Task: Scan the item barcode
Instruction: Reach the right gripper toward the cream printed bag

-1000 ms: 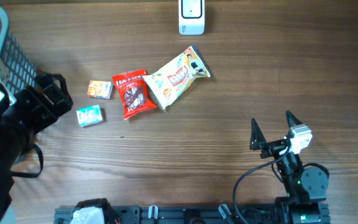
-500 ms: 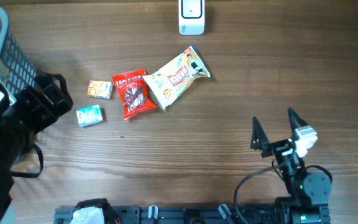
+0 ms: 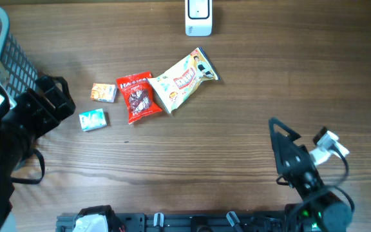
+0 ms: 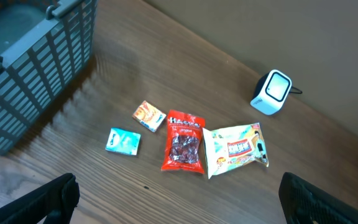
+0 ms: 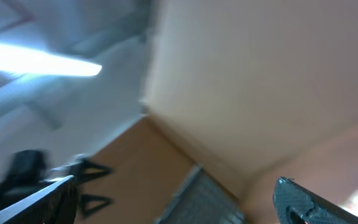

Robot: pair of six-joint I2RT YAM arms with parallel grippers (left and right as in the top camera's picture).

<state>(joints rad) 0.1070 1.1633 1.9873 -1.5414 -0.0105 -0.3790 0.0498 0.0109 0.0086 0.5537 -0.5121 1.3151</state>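
Near the middle of the brown wood-grain counter (image 3: 237,161) sit four items in a loose cluster: cream-and-yellow printed snack packet (image 3: 184,80), red foil snack packet (image 3: 138,96), small orange carton (image 3: 104,92), small teal carton (image 3: 93,120). Cream packet lies at a slant, its lower-left end touching the red packet's right edge. Orange carton is just beside the red packet's upper left corner; can't tell if they touch. Teal carton lies nearer the robot than the orange one, slightly apart from it and from the red packet. All four lie flat, printed faces up; no barcode readable in either view. White box-shaped barcode scanner (image 3: 198,17) stands at the far edge of the counter, well apart from the cluster, roughly in line with the cream packet. Grey slatted plastic basket (image 3: 5,45) fills the far left corner. Left gripper (image 4: 179,186) hangs above the counter's left side near the basket, jaws wide apart and touching none of the items; its wrist view looks down on the whole cluster and the scanner, all framed between the two black fingertips (image 4: 58,196). Right gripper (image 5: 176,186) is over the near right part of the counter, well apart from the items, jaws also spread wide and gripping nothing; its wrist view is blurred and points up at a wall and a ceiling light, so no item detail there.
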